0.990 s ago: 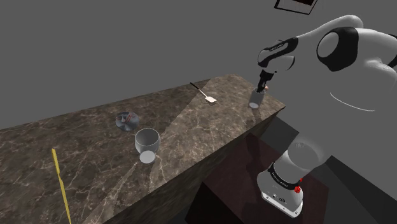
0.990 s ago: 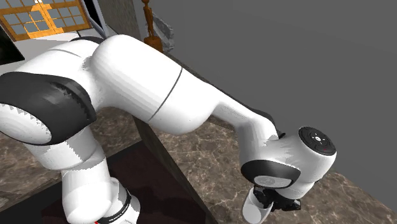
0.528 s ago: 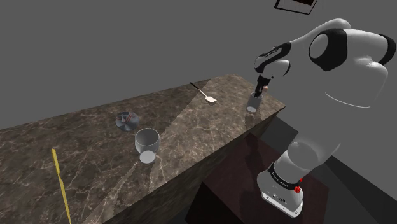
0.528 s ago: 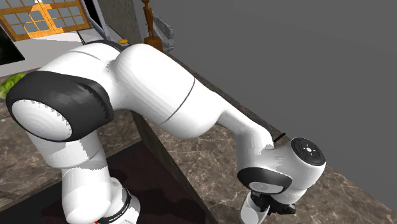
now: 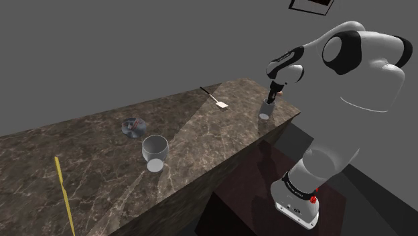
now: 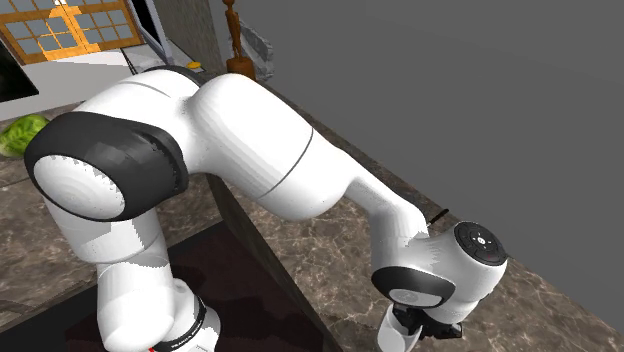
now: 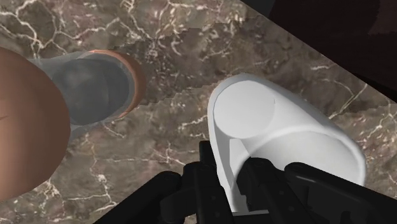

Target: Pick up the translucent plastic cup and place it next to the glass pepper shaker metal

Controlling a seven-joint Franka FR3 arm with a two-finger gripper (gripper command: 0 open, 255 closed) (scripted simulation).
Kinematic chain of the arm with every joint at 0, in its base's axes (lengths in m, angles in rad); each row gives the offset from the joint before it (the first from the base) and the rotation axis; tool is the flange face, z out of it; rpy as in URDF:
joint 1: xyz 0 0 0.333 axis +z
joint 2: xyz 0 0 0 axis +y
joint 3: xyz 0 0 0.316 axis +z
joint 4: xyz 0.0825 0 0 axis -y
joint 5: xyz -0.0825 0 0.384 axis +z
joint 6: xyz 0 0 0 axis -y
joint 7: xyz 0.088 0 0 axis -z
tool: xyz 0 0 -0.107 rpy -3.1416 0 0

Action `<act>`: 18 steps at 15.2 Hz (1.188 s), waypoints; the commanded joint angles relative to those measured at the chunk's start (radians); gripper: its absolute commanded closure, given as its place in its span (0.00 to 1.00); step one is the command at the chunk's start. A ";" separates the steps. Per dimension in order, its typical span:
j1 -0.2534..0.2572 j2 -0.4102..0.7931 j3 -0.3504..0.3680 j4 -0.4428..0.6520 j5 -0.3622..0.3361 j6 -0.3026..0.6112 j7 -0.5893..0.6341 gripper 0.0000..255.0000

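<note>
A white cup (image 7: 280, 127) has its wall clasped between the fingers of my black gripper (image 7: 232, 186), one finger inside the rim and one outside. Beside it a grey shaker (image 7: 95, 89) with a brown-orange end stands on the marble counter (image 7: 172, 44), close to the cup but apart from it. In the shoulder view the cup (image 5: 265, 112) sits low at the counter's right end, under the gripper (image 5: 270, 100). The second exterior view has the cup (image 6: 392, 328) below the wrist, at the bottom edge. Whether the cup's base touches the counter is unclear.
The counter's edge (image 5: 285, 121) drops off just right of the cup. Further left lie a spatula (image 5: 216, 99), a stemmed glass bowl (image 5: 155, 151), a small grey and red item (image 5: 134, 126) and a yellow stick (image 5: 63, 188). A green lettuce (image 6: 22, 132) lies behind the arm.
The gripper has come down and slightly toward the shoulder view's left with the cup in it. The cup is now lower, at the counter's surface.
</note>
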 commanded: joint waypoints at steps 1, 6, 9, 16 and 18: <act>0.000 0.000 0.000 0.000 0.000 0.000 0.000 1.00; 0.000 0.000 0.000 0.000 0.000 0.000 0.000 0.00; 0.013 -0.052 -0.013 0.017 -0.043 -0.059 0.030 0.00; 0.022 -0.094 -0.020 0.037 -0.077 -0.114 0.053 0.00; 0.022 -0.094 -0.020 0.037 -0.077 -0.114 0.053 0.00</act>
